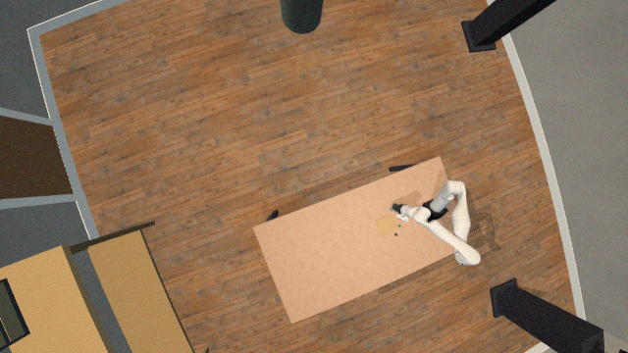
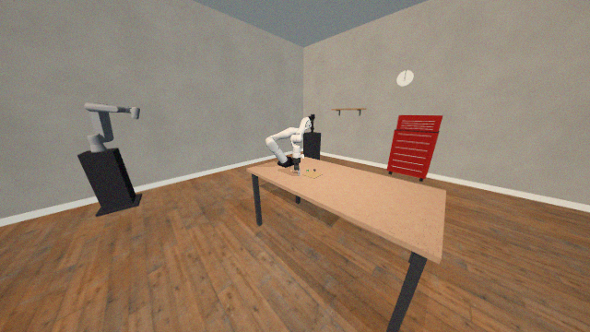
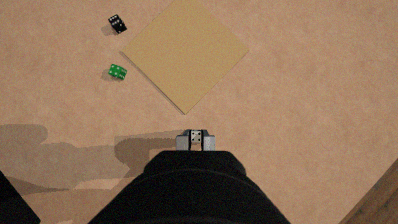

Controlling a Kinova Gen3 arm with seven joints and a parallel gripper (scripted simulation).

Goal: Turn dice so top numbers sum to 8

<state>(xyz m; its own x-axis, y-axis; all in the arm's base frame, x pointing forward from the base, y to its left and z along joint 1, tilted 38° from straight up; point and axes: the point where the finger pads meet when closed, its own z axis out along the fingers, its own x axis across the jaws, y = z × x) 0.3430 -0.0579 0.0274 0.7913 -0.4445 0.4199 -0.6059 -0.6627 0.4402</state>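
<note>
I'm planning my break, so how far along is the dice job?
Early on. Done: only the mat lying flat. In hand: the white die, between the closed-in fingers of the gripper, off the mat. Left: the green die and black die also sit beside it; total eight, release, withdraw.
</note>
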